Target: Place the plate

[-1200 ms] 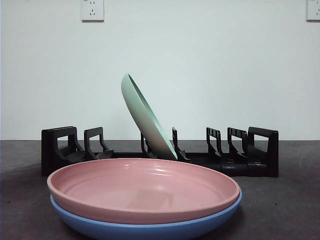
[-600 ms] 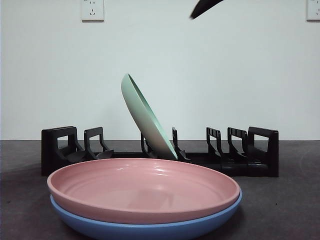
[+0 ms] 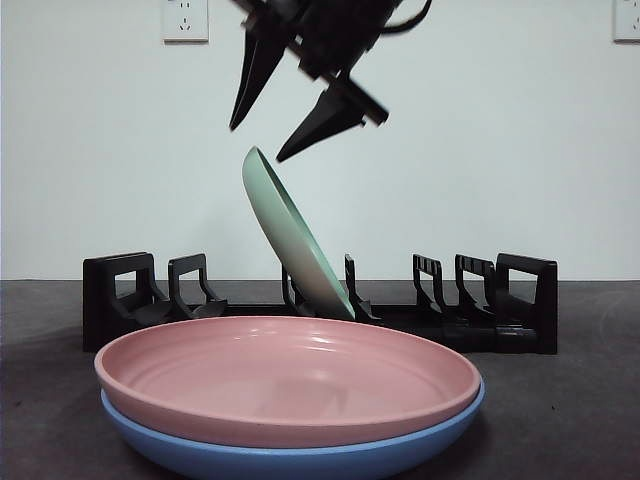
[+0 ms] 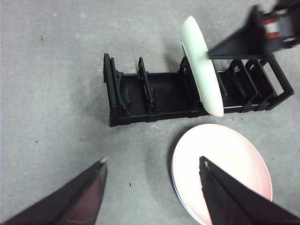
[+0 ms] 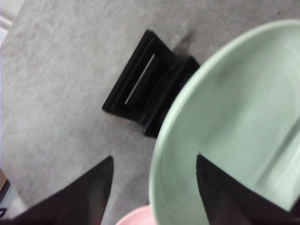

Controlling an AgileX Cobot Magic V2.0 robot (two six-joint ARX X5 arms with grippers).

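Note:
A pale green plate [image 3: 290, 235] leans tilted in a middle slot of the black dish rack [image 3: 120, 300]. My right gripper [image 3: 258, 143] is open and hangs just above the plate's top rim, one jaw on each side, not touching it. In the right wrist view the green plate [image 5: 234, 117] fills the right part of the frame, its rim between the open jaws of the right gripper [image 5: 154, 157]. My left gripper [image 4: 152, 159] is open and empty, high above the table, in front of the rack [image 4: 159, 98]. The left wrist view also shows the green plate [image 4: 201, 70].
A pink plate [image 3: 290, 375] sits stacked on a blue plate [image 3: 280, 460] in front of the rack, near the camera. The pink plate [image 4: 225, 164] also shows in the left wrist view. The rack's other slots hold nothing. The table is grey.
The right gripper has come down from the top edge to just above the green plate's rim. The plates and rack have not moved.

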